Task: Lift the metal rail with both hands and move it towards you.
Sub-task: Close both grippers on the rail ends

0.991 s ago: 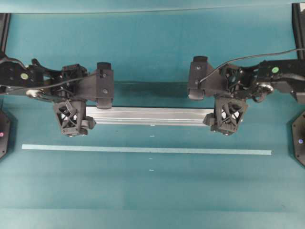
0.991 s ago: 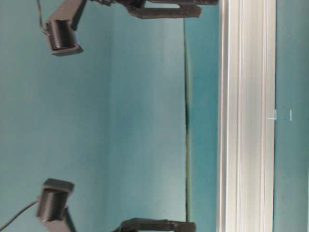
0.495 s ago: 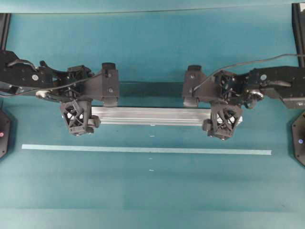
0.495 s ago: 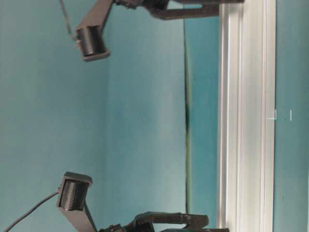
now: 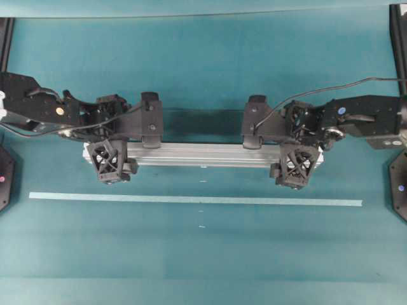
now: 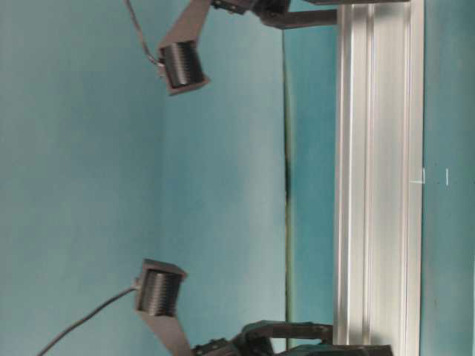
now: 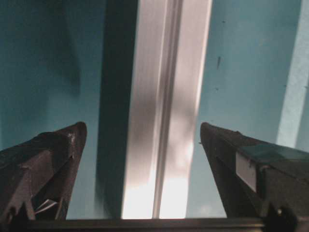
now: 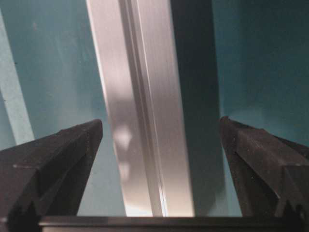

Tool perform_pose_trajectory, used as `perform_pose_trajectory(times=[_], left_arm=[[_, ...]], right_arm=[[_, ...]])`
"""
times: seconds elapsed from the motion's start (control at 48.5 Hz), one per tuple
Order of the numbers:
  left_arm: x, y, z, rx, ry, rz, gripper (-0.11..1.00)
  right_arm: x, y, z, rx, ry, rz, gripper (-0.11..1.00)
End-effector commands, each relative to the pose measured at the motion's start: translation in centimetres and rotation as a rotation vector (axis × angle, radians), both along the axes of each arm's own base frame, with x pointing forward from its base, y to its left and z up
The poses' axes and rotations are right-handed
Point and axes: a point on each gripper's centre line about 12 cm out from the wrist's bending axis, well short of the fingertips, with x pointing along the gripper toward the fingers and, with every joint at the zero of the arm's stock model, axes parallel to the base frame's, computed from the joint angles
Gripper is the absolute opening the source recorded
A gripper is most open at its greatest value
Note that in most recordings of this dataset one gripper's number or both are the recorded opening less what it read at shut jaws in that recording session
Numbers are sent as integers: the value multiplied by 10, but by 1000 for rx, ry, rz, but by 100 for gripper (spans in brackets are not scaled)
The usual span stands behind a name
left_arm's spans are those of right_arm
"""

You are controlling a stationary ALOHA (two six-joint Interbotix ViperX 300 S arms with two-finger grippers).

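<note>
The metal rail (image 5: pixel 203 154) lies flat on the teal tabletop (image 5: pixel 203 254), just beyond the pale tape strip (image 5: pixel 196 199), with the left hand (image 5: pixel 109 160) and right hand (image 5: pixel 294 164) each spread wide astride one end, fingers clear of its sides.

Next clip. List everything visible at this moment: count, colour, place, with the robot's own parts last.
Rail: one, silver, grooved, lying crosswise mid-table, its ends under the grippers.
Tape strip: one, pale, flat on the table, parallel to the rail on its near side.
Small white marks: a few, on the table around the strip's middle.
Table: one, teal surface.
Black fixtures: two, at the left and right edges of the overhead view.
Left gripper: one, black, open, fingers either side of the rail near its left end.
Right gripper: one, black, open, fingers either side of the rail near its right end.
</note>
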Motion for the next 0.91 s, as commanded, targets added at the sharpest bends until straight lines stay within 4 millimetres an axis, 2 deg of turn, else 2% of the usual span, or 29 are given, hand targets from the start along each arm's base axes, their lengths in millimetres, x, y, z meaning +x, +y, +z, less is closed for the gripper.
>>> perform_pose_trajectory(times=[0.0, 0.33, 0.722, 0.805, 0.887], left_arm=[[1, 2, -3, 3, -4, 1, 97], [-1, 1, -7, 3, -6, 0, 97], [0, 1, -7, 5, -24, 3, 95], [-1, 1, -7, 5, -24, 3, 91], [-4, -1, -9, -2, -18, 9, 75]], right_arm=[[1, -3, -4, -2, -6, -11, 100], [-3, -11, -6, -5, -2, -32, 100], [-1, -7, -7, -3, -5, -22, 100], [0, -3, -7, -3, -5, -11, 97], [1, 0, -6, 0, -3, -6, 88]])
